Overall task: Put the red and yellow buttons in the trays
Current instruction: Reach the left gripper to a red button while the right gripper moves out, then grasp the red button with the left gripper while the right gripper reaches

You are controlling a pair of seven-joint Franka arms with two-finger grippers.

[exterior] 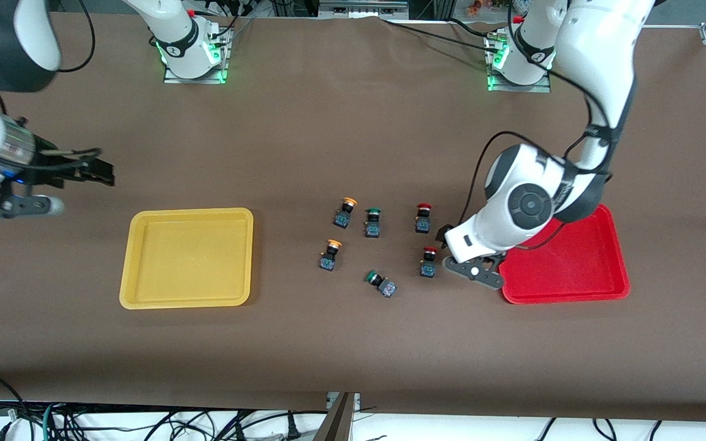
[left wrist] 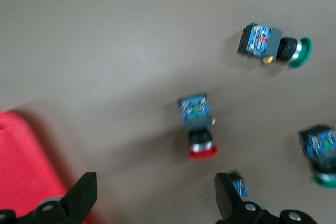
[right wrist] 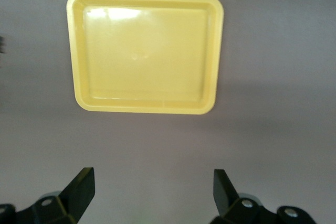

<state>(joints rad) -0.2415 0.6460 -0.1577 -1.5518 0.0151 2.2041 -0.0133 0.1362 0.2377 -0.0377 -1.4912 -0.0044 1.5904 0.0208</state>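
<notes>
Front view: brown cloth-covered table (exterior: pixel 353 122). Yellow tray (exterior: pixel 138 257) toward the right arm's end, red tray (exterior: pixel 598 269) toward the left arm's end, both with nothing in them. Six push-button switches stand between the trays. Two yellow-capped buttons, one (exterior: pixel 345 212) farther from the camera and one (exterior: pixel 330 254) nearer, sit on the yellow tray's side of the cluster. Two red-capped buttons, one (exterior: pixel 423 218) farther and one (exterior: pixel 429 261) nearer, sit on the red tray's side. Green-capped switch (exterior: pixel 372 222) stands upright between the farther yellow and farther red; a second green-capped switch (exterior: pixel 381 283) lies tipped on its side, nearest the camera. Left gripper (exterior: pixel 451 248) hangs low just beside the nearer red button, between it and the red tray's edge, holding nothing. Right gripper (exterior: pixel 98 171) is up over bare cloth, apart from the yellow tray and well apart from the buttons; its arm is moving.

Left wrist view: both fingers (left wrist: pixel 84 198) spread wide with nothing between them. Red-capped button (left wrist: pixel 198 124) lies ahead of the gap, not touched. Red tray corner (left wrist: pixel 26 166) shows at the frame's edge beside one finger. Tipped green switch (left wrist: pixel 273 45) farther off; the upright green switch (left wrist: pixel 321 156) at the frame's edge.

Right wrist view: fingers (right wrist: pixel 81 190) apart, empty. Yellow tray (right wrist: pixel 76 51) lies ahead of them, well clear.
</notes>
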